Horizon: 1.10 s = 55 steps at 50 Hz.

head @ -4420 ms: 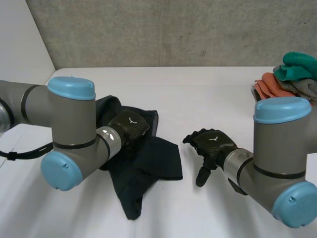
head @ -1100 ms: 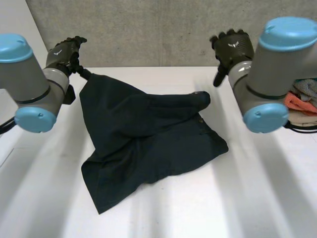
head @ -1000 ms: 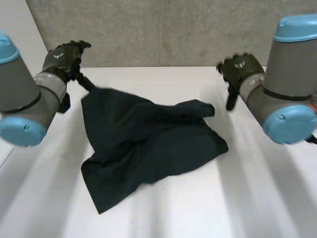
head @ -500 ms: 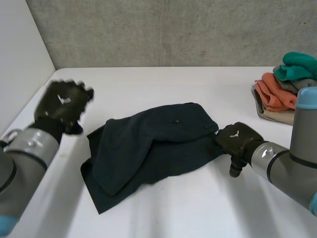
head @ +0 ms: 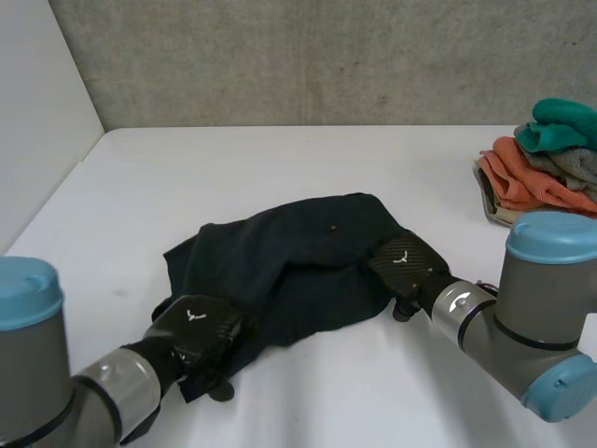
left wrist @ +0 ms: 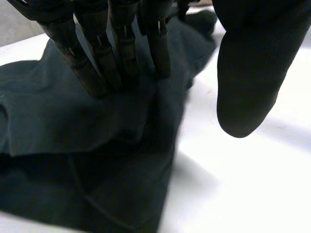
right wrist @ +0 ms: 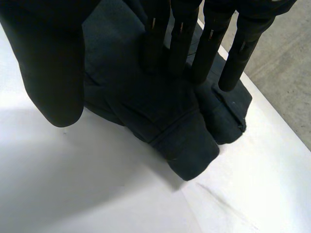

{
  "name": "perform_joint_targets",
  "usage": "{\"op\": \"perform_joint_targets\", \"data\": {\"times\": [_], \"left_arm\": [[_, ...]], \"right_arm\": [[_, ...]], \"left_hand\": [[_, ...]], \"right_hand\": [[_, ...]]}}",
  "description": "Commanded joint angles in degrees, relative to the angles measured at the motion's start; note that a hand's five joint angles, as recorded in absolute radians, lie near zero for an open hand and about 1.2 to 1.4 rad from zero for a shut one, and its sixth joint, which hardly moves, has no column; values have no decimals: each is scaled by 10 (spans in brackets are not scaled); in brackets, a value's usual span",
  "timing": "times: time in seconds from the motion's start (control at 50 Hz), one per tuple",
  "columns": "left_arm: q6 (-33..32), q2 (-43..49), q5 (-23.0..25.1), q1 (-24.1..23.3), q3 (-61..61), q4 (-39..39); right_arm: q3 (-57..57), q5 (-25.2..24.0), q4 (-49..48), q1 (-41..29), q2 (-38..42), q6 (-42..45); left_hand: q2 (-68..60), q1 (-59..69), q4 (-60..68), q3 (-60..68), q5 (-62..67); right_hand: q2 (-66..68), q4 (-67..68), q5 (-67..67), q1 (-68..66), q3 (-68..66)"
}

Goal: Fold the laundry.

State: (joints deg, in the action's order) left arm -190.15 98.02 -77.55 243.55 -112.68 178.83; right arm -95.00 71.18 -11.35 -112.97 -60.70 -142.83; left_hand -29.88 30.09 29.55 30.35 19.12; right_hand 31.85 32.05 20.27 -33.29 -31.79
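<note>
A dark navy garment [head: 298, 252] lies crumpled in the middle of the white table [head: 308, 159]. My left hand [head: 196, 334] rests at its near left corner. In the left wrist view the straight fingers [left wrist: 121, 53] press down on the cloth [left wrist: 58, 111], while the thumb [left wrist: 248, 82] hangs apart over bare table. At the garment's right edge my right hand [head: 403, 261] is open too. Its fingers [right wrist: 180, 34] reach straight onto the folded hem [right wrist: 146, 102], and the thumb [right wrist: 53, 73] stands off the cloth.
A pile of orange, teal, grey and beige laundry [head: 546, 159] sits at the table's far right. A white side wall [head: 37, 140] runs along the left, a concrete wall [head: 308, 56] along the back.
Both hands came down from high at the far side to the table. The left let go of the lifted garment, which settled into a heap. The hands now touch its near left corner and right edge.
</note>
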Motion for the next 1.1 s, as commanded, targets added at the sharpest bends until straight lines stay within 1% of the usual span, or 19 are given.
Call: {"op": "perform_joint_targets", "data": {"times": [0.02, 0.1, 0.2, 0.26, 0.3, 0.34, 0.36, 0.4, 0.42, 0.48, 0.5, 0.58, 0.62, 0.7, 0.8, 0.82, 0.92, 1.02, 1.1], "left_arm": [[-50, 68, -66, 7, 37, 38], [-72, 87, -92, 8, 49, 58], [-83, 104, -98, 3, 57, 76], [-87, 111, -98, -7, 59, 78], [-92, 117, -99, -18, 58, 80], [-98, 122, -102, -22, 58, 80], [-108, 126, -106, -25, 58, 80], [-123, 129, -112, -25, 59, 84], [-139, 130, -121, -25, 61, 92], [-164, 130, -133, -26, 62, 115], [-180, 130, -143, -27, 63, 140], [-209, 127, -168, -25, 69, 203], [-213, 124, -173, -22, 73, 216], [-206, 86, -154, -15, 87, 210], [-168, -21, -114, -11, 123, 169], [-149, -53, -103, -9, 144, 149], [-83, -117, -85, 3, 221, 73], [-38, -107, -74, 15, 287, 17], [-36, -39, -66, 19, 335, -10]], "right_arm": [[15, 5, -8, -7, 28, 6], [21, 8, -23, -6, 40, 15], [25, 19, -60, -9, 52, 14], [27, 31, -86, -17, 58, 14], [29, 40, -104, -23, 63, 17], [32, 46, -114, -27, 66, 17], [36, 53, -121, -29, 68, 14], [41, 63, -127, -28, 67, 12], [45, 69, -126, -27, 66, 8], [50, 75, -119, -27, 60, -4], [53, 78, -107, -25, 53, -19], [57, 77, -49, -19, 24, -61], [62, 77, -19, -14, 9, -75], [85, 77, 63, 6, -50, -102], [137, 73, 183, 25, -132, -119], [159, 74, 215, 30, -157, -126], [237, 78, 279, 41, -210, -150], [307, 80, 354, 39, -207, -152], [343, 82, 398, 36, -164, -151]], "left_hand": [[-14, 11, 17, 9, 21], [-10, 8, 13, 6, 18], [7, -9, -3, -11, 1], [8, -10, -5, -13, -1], [10, -12, -7, -15, -2], [5, -7, -2, -10, 3], [-35, 33, 38, 30, 43], [-142, 140, 146, 138, 150], [-268, 266, 271, 263, 276], [-405, 403, 408, 400, 413], [-500, 498, 503, 496, 508], [-501, 499, 504, 497, 509], [-501, 499, 504, 497, 509], [-501, 499, 504, 497, 509], [-501, 499, 504, 497, 509], [-501, 499, 504, 497, 509], [-501, 499, 504, 497, 509], [-501, 499, 504, 497, 509], [-501, 499, 504, 497, 509]], "right_hand": [[24, 22, 39, -9, -24], [30, 28, 46, -16, -31], [61, 59, 76, -46, -61], [130, 127, 145, -115, -130], [215, 213, 231, -201, -216], [364, 362, 380, -350, -365], [480, 478, 496, -466, -481], [481, 479, 497, -467, -482], [481, 479, 497, -467, -482], [481, 479, 497, -467, -482], [481, 479, 497, -467, -482], [481, 479, 497, -467, -482], [481, 479, 497, -467, -482], [481, 479, 497, -467, -482], [481, 479, 497, -467, -482], [481, 479, 497, -467, -482], [481, 479, 497, -467, -482], [481, 479, 497, -467, -482], [481, 479, 497, -467, -482]]}}
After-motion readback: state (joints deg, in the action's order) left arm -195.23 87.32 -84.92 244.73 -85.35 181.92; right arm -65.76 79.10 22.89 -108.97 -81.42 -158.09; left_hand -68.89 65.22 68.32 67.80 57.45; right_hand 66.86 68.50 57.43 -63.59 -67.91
